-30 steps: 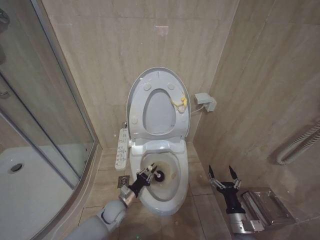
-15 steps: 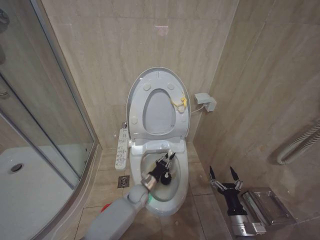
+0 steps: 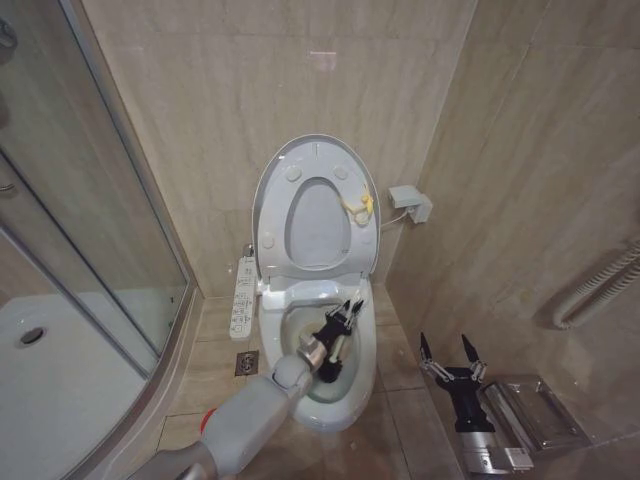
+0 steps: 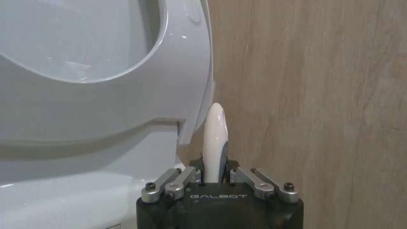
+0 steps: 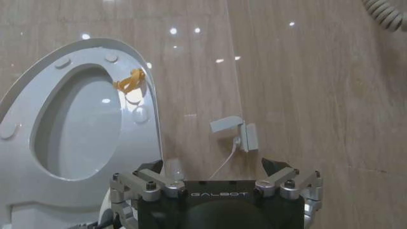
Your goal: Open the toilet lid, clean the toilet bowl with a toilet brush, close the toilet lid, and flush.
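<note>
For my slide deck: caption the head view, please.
Left gripper holds the toilet brush inside the toilet bowl, toilet lid raised.

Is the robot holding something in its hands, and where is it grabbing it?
The left end effector holds the toilet brush by its thin white handle, over the toilet bowl. The right end effector is open and holds nothing.

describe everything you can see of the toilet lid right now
The large glossy white plastic oval toilet lid stands raised, leaning back against the beige tiled wall, with the white ring-shaped seat folded up against it. Round bumpers show on its underside near the rim, and a small yellow loop hangs at one edge. No tool touches it.
</note>
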